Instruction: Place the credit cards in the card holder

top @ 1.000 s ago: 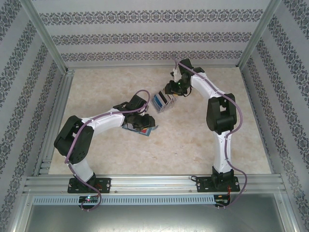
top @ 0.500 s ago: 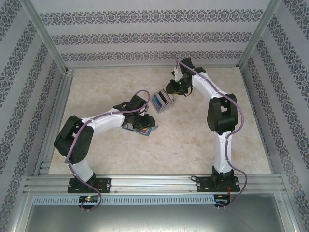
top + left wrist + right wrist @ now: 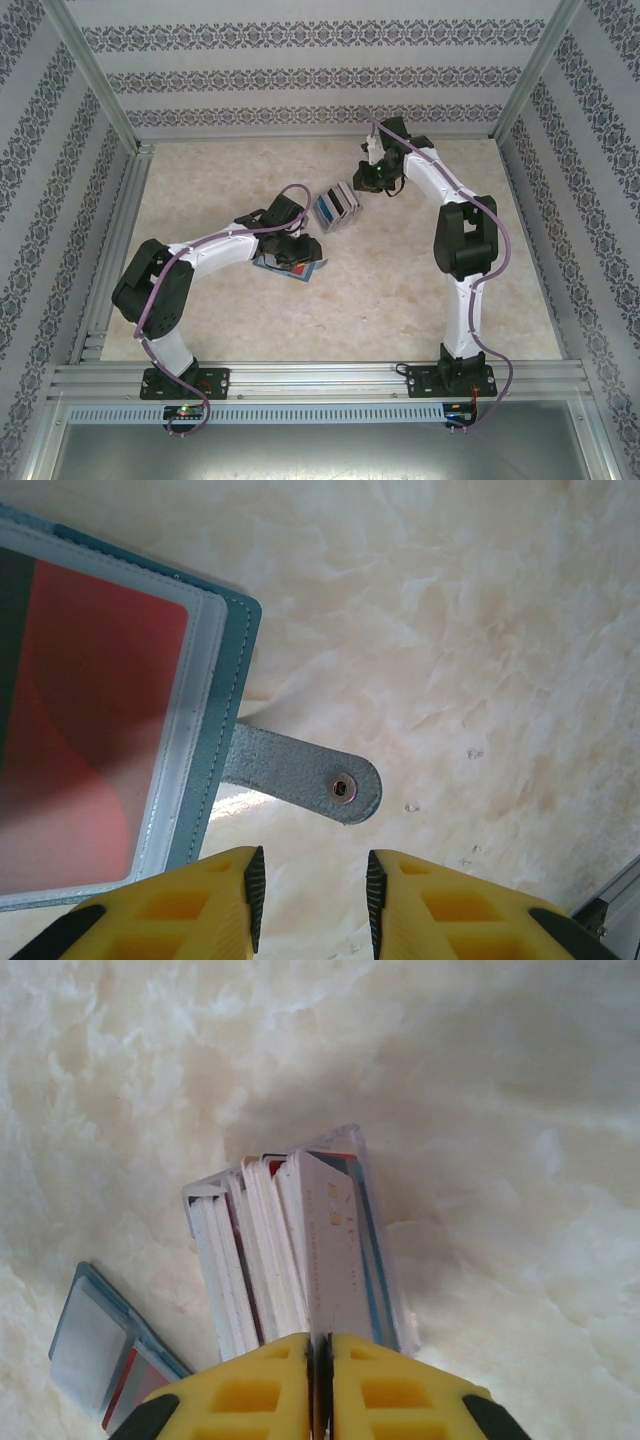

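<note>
The card holder (image 3: 232, 670) is teal with a clear sleeve showing a red card (image 3: 100, 710), and its snap strap (image 3: 300, 775) lies flat on the table. My left gripper (image 3: 312, 900) hovers open just in front of that strap with nothing between its fingers; from above it sits over the holder (image 3: 283, 270). Several credit cards (image 3: 255, 1250) stand on edge in a clear box (image 3: 335, 207). My right gripper (image 3: 321, 1345) is shut and empty near a whitish card (image 3: 335, 1250) in that box, and from above it (image 3: 370, 180) is at the box's right.
The holder's corner (image 3: 95, 1345) shows left of the box. Patterned walls and aluminium rails (image 3: 110, 250) enclose the marble-look table. A rail corner (image 3: 610, 915) is close to my left gripper.
My right gripper has closed and drawn back slightly to the upper right. The left arm and the card holder have not moved.
</note>
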{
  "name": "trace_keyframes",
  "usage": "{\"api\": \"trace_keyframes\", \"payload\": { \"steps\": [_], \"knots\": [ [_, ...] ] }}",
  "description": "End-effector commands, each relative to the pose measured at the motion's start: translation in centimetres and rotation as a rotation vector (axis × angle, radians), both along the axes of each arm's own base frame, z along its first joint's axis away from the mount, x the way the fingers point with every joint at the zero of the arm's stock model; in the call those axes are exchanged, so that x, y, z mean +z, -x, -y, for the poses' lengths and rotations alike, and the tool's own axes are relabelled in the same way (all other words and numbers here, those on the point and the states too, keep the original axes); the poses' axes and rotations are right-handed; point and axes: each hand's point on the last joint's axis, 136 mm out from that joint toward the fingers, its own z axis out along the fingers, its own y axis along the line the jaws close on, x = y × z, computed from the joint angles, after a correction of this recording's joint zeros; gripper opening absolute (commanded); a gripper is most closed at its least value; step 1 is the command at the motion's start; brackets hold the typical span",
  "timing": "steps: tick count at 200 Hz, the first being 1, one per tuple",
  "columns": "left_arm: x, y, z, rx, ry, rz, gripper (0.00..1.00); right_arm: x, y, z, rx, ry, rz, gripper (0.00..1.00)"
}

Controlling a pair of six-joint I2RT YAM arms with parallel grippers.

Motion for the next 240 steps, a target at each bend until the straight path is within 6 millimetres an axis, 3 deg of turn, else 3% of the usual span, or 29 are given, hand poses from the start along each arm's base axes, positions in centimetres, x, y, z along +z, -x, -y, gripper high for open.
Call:
{"api": "trace_keyframes", "payload": {
  "steps": [1,57,111,143,192,213,240],
  "knots": [
    [0.7,-1.1,-1.0,0.012,-0.020,0.028,0.35,2.3,0.6,0.1,0.012,-0.018,0.035,0.10],
    [1.4,-2.8,-3.5,0.042,-0.042,0.037,0.35,4.2,1.1,1.1,0.002,-0.008,0.074,0.10],
    [0.7,-6.8,-7.3,0.118,-0.048,0.035,0.35,7.5,3.0,1.4,0.004,-0.012,0.132,0.10],
    [-0.9,-9.7,-9.1,0.148,-0.067,0.025,0.35,8.7,5.8,0.7,0.015,-0.041,0.149,0.10],
    [-3.4,-12.6,-7.7,0.121,-0.007,-0.018,0.35,8.5,11.7,-2.3,0.070,-0.082,0.149,0.11],
    [-4.0,-12.9,-7.0,0.107,0.025,-0.037,0.35,8.0,13.8,-3.5,0.090,-0.093,0.144,0.12],
    [-5.1,-11.7,-7.6,0.099,0.000,-0.064,0.35,7.5,15.7,-5.4,0.099,-0.154,0.136,0.12]
  ]
}}
